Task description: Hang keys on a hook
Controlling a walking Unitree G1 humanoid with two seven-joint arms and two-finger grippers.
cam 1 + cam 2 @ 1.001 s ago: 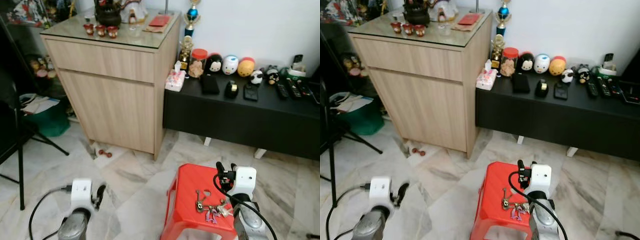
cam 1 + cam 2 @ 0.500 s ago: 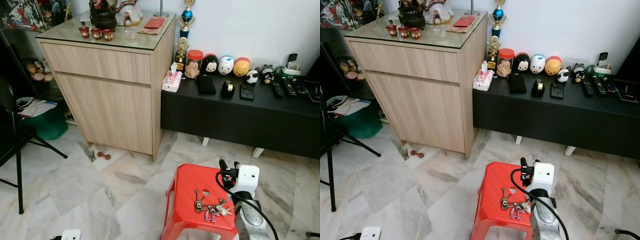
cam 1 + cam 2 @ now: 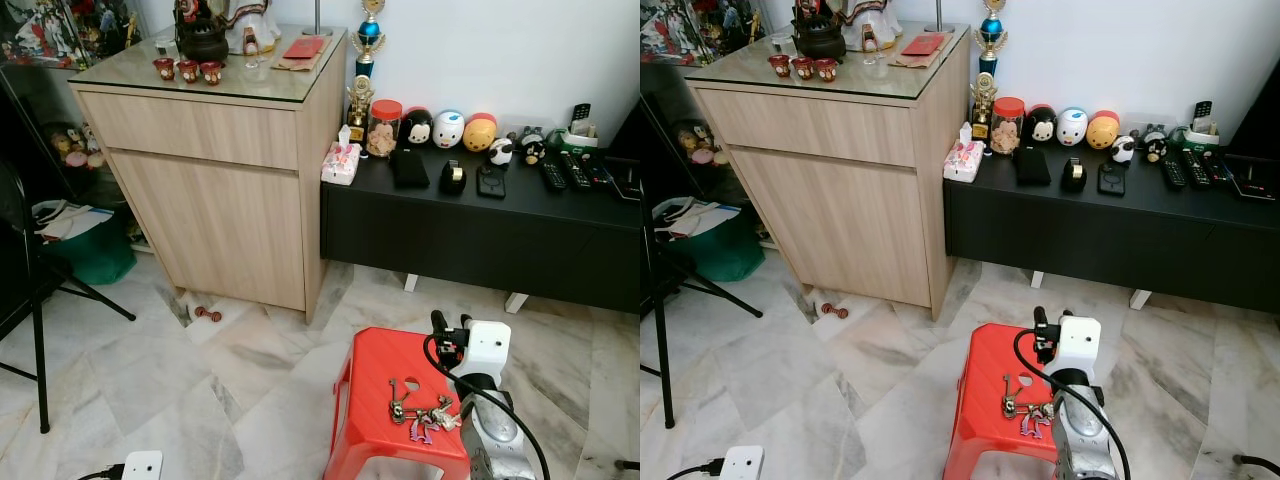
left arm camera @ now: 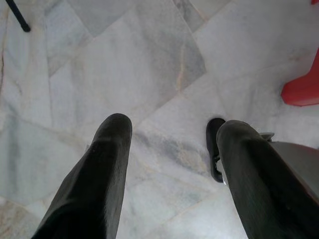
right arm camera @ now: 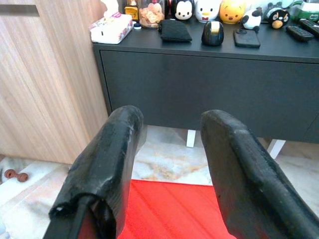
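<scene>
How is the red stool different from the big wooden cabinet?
The red stool is low and bright red; the wooden cabinet is tall and pale brown. The stool stands out on the marble floor, while the cabinet stands back by the wall beside the black bench. The stool carries a bunch of keys; the cabinet top carries small cups and a teapot. Both have flat tops holding things.

Keys on a stool in front of a cabinet and low worktop.

The keys (image 3: pixel 420 412) lay on the stool (image 3: pixel 375 372), just left of the right claw (image 3: pixel 446 345), which hung over the stool's right edge. Behind the stool stood the low worktop (image 3: pixel 480 200) against the wall, with the cabinet (image 3: pixel 215 150) beside it on the left. The left claw (image 4: pixel 169 134) hung low over the floor (image 3: pixel 150 350), left of the stool.
</scene>
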